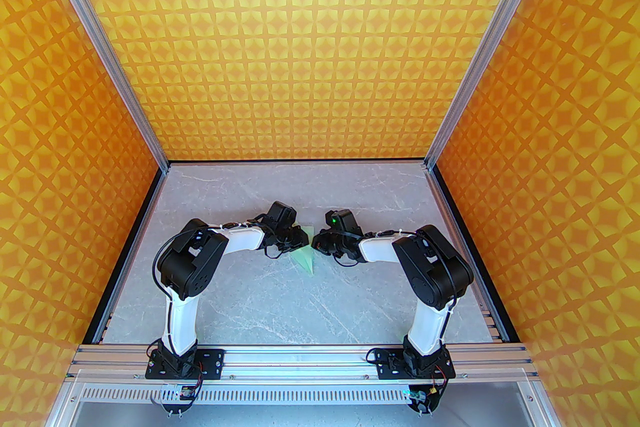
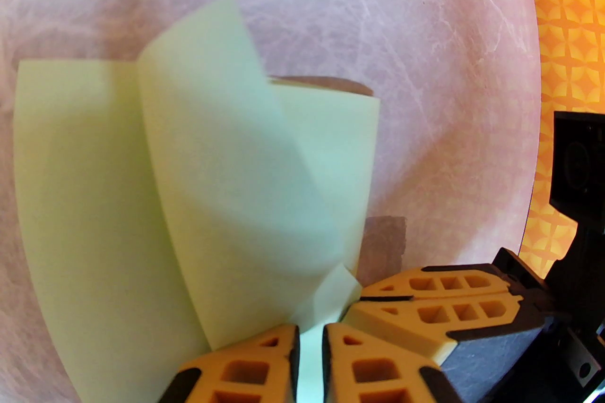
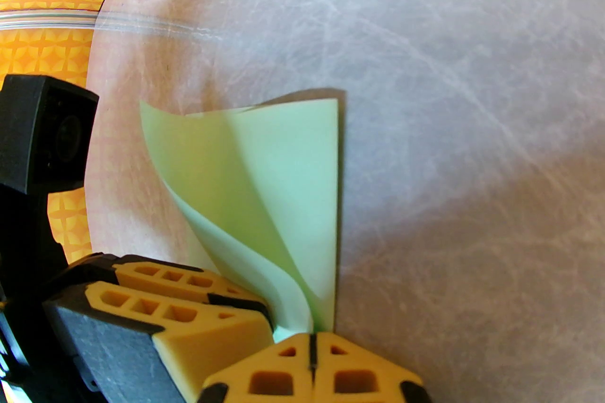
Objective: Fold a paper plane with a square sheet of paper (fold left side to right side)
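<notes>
while left pincer (image 2: 310,337) and right pincer (image 3: 312,339) meet, one sheet (image 2: 212,179) curls.

The left gripper (image 1: 301,239) and right gripper (image 1: 317,243) are crowding close together over the paper (image 1: 306,260), blocking the middle. The table (image 1: 280,310) around them is lying open.

Left arm (image 1: 181,315) and right arm (image 1: 430,322) are showing white link shells between black joint housings. Black cables (image 1: 159,260) are running along the links, cinched by white ties. A green LED (image 1: 332,218) is glowing at 9 o'clock on the right wrist's black camera housing. Left fingers (image 2: 246,375) and right fingers (image 3: 359,375) are showing yellow-orange bodies with rectangular cut-outs and black inserts. Black base plates (image 1: 212,360) are showing bolt heads.
</notes>
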Available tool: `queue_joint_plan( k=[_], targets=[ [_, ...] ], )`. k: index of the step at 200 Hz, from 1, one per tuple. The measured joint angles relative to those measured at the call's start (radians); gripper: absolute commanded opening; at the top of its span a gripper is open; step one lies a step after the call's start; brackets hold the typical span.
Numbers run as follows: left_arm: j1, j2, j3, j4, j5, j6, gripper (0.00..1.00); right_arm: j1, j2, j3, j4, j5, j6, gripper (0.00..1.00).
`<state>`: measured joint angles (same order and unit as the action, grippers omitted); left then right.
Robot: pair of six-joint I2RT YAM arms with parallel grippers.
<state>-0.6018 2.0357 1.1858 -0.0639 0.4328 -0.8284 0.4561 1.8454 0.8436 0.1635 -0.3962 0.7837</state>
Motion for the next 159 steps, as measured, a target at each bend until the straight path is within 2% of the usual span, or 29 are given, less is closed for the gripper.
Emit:
queue_joint_plan(
  k=[18,45,68,96,135,159],
  targets=[
    [0.0,0.0,0.0,0.0,-0.003,0.0,0.19,0.0,-0.036,-0.013,-0.019,0.006,0.002,0.22],
    [0.0,0.0,0.0,0.0,-0.003,0.0,0.19,0.0,-0.124,-0.055,-0.023,0.01,0.016,0.23],
    [-0.001,0.0,0.0,0.0,-0.003,0.0,0.19,0.008,-0.189,-0.105,-0.001,0.001,0.035,0.21],
    [-0.001,0.0,0.0,0.001,-0.003,-0.001,0.19,0.051,-0.217,-0.143,0.025,-0.021,0.068,0.13],
    [-0.001,0.0,0.0,0.001,-0.003,-0.001,0.19,0.125,-0.23,-0.182,0.052,-0.053,0.096,0.13],
    [-0.001,0.0,0.0,0.001,-0.003,-0.001,0.19,0.137,-0.23,-0.19,0.062,-0.057,0.103,0.12]
  ],
)
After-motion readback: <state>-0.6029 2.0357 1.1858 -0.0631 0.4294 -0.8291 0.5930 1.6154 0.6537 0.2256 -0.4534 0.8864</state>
